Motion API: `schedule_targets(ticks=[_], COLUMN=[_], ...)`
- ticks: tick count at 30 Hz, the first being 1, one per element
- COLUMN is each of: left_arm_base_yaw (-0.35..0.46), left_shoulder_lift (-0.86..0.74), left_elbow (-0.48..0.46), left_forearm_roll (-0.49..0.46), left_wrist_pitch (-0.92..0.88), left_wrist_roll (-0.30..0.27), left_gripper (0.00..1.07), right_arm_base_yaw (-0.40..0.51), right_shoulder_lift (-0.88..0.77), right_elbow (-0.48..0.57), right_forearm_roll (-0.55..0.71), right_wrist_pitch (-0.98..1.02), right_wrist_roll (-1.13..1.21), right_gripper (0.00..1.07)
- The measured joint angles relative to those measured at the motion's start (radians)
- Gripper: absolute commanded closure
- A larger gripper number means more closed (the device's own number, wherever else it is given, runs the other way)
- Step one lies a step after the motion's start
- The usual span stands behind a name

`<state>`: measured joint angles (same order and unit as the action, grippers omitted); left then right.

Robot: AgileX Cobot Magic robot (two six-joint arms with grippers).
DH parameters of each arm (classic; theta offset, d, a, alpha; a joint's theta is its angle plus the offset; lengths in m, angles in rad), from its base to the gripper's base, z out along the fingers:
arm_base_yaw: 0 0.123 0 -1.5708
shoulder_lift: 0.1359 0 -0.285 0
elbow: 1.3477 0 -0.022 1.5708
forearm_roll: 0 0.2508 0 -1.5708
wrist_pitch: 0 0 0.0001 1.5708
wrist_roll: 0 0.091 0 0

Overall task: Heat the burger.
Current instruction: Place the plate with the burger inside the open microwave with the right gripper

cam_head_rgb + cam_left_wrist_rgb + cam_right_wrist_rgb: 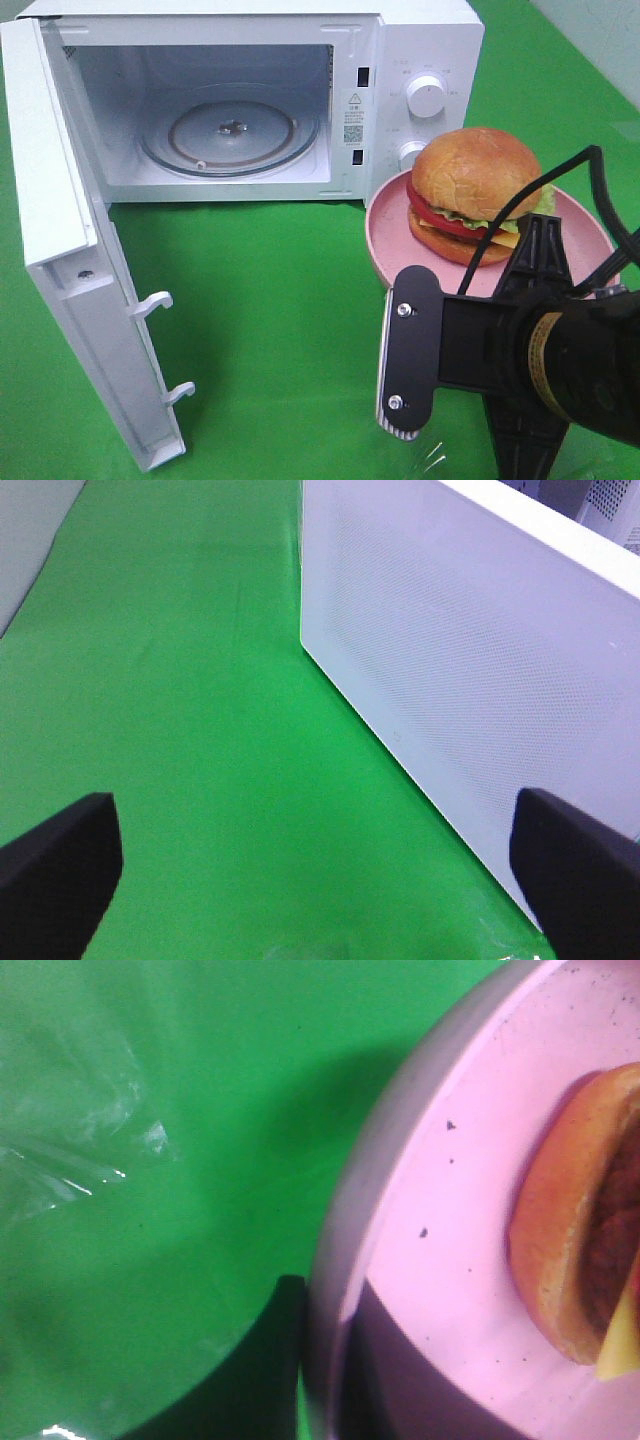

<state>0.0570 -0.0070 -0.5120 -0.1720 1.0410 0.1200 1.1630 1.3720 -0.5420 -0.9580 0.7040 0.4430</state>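
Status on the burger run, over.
Left gripper jaws open, empty. Right gripper shut on pink plate rim; burger on it, outside microwave. Door open, nothing blocking.

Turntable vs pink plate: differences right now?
Turntable is clear glass; pink plate is opaque. Turntable is bare; pink plate carries the burger. Turntable sits inside the open microwave; pink plate is outside, in front of its knobs. Both are round.

High camera: looks steeply down from front onto green cloth tabletop [280, 300]; open white box-shaped microwave [420, 60] upper left, round pink plate [590, 235] centre right. Left wrist camera: low, near, grazing microwave's white dotted outer panel [450, 660]. Right wrist camera: very close over plate rim [340, 1260] and golden-bun burger [560, 1250]. All share cloth.
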Motion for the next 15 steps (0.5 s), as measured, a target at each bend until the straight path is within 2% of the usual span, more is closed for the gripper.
schedule_targets(ticks=[15], left_arm_base_yaw=[0.0], left_shoulder_lift=[0.0], left_elbow=[0.0], left_forearm_roll=[0.0], left_wrist_pitch=[0.0], left_wrist_roll=[0.0], left_gripper=[0.08], right_arm_base_yaw=[0.0], right_shoulder_lift=[0.001], right_elbow=[0.006], right_forearm_roll=[-0.036], right_wrist_pitch=[-0.121], right_wrist_roll=[-0.216], right_gripper=[1.05])
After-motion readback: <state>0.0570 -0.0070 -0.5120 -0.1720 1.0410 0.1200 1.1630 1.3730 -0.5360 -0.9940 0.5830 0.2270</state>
